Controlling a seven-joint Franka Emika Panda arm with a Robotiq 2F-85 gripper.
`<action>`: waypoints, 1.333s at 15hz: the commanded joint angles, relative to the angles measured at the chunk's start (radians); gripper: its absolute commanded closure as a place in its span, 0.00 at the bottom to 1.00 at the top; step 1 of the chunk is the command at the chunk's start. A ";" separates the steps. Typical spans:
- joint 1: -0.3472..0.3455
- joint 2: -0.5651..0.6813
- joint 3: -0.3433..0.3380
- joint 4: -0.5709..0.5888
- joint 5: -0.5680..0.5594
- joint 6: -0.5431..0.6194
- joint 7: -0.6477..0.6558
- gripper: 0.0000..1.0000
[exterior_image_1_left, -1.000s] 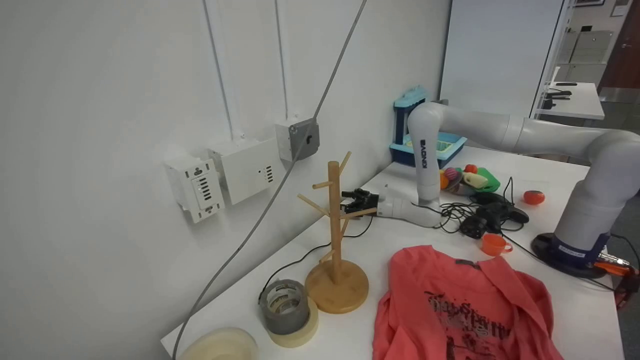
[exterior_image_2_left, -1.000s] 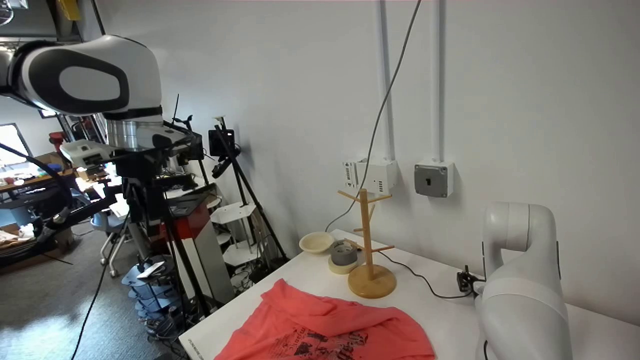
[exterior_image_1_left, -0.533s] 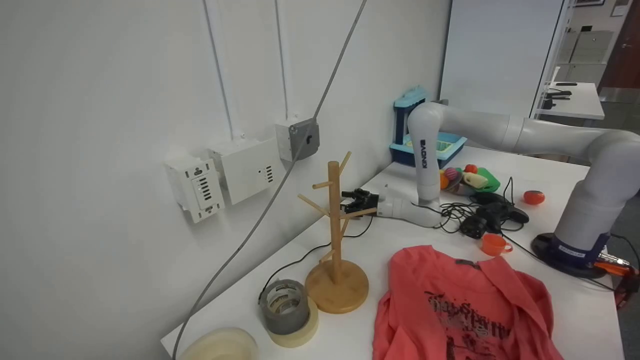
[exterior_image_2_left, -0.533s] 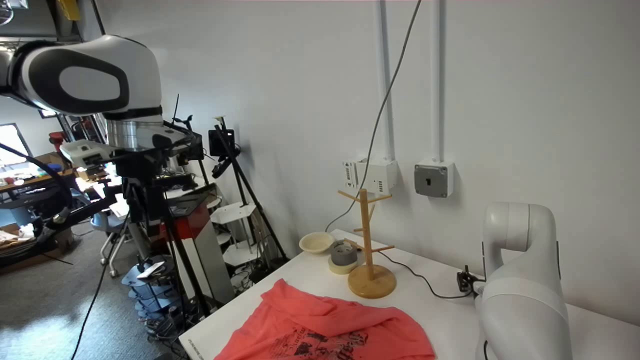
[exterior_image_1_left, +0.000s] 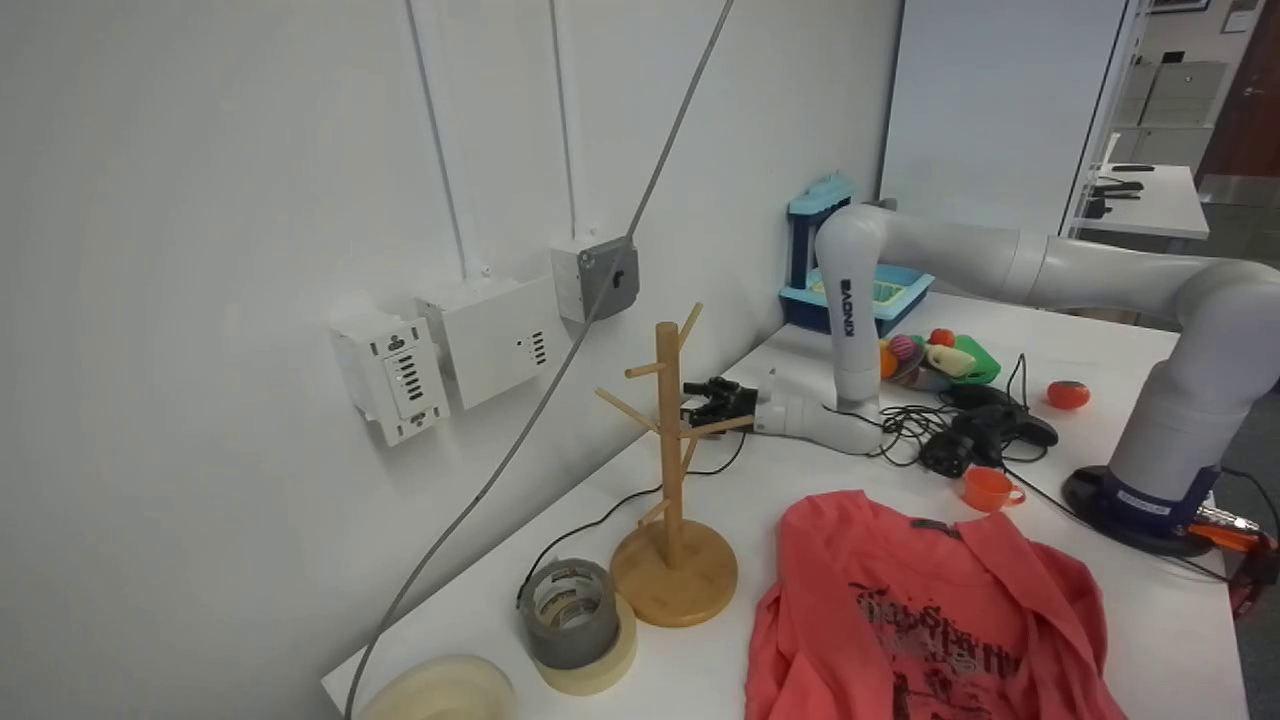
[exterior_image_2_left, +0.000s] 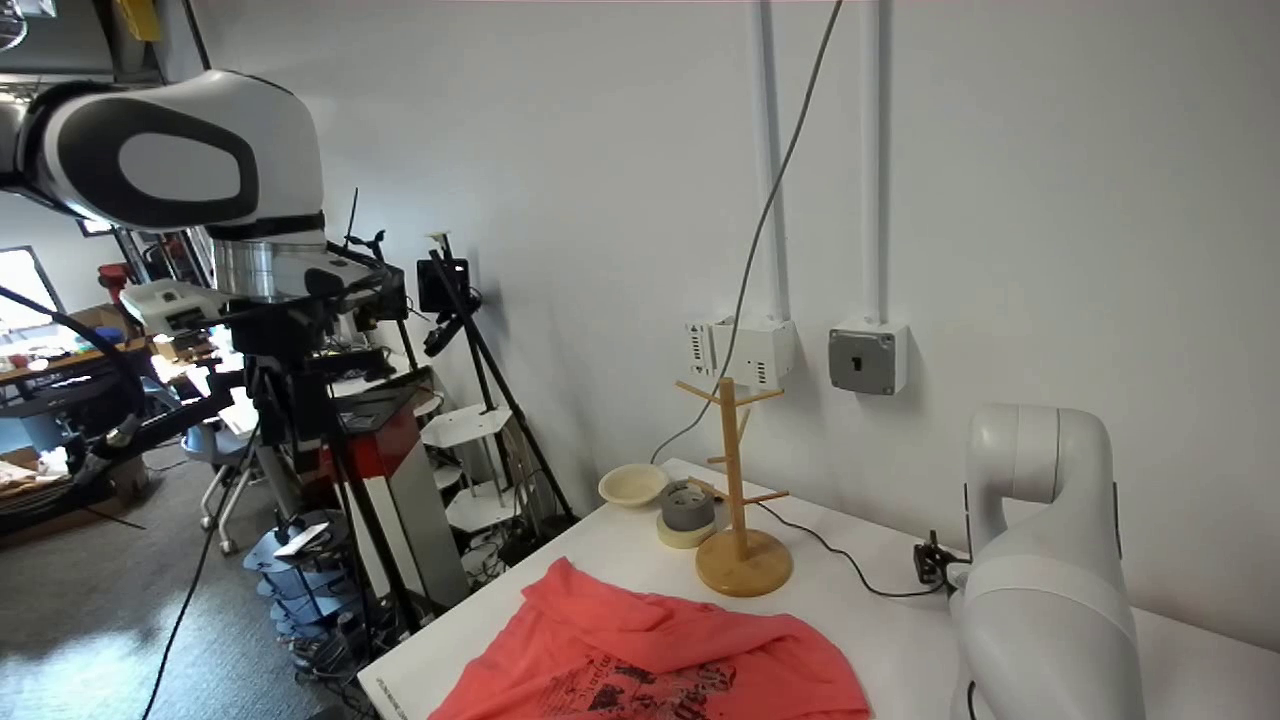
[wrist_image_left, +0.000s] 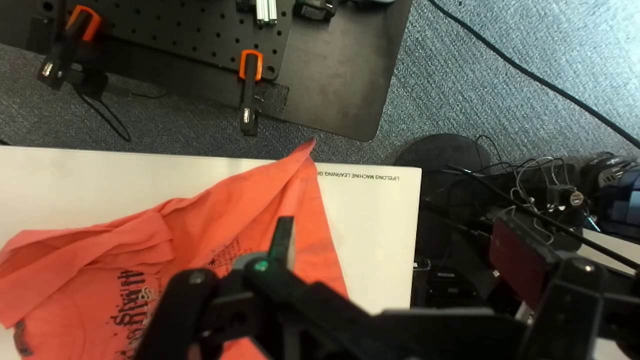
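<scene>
1. Shirt (wrist_image_left: 200, 225): in your wrist view it lies on the white table (wrist_image_left: 370, 220), one corner poking past the edge. Your gripper (wrist_image_left: 395, 245) is spread wide, its fingers (wrist_image_left: 281, 239) bare.
2. In an exterior view, your gripper hangs pointing down, well apart from the shirt; its spread is too dark to tell there.
3. In an exterior view, the shirt lies print-up near the wooden stand (exterior_image_1_left: 670, 465) and the orange cup (exterior_image_1_left: 988, 490).
</scene>
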 joint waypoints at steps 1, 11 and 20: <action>-0.027 0.002 0.016 -0.004 -0.011 0.002 0.014 0.00; -0.153 0.064 0.038 -0.143 -0.267 0.220 0.109 0.00; -0.187 0.233 0.017 -0.164 -0.383 0.449 0.275 0.00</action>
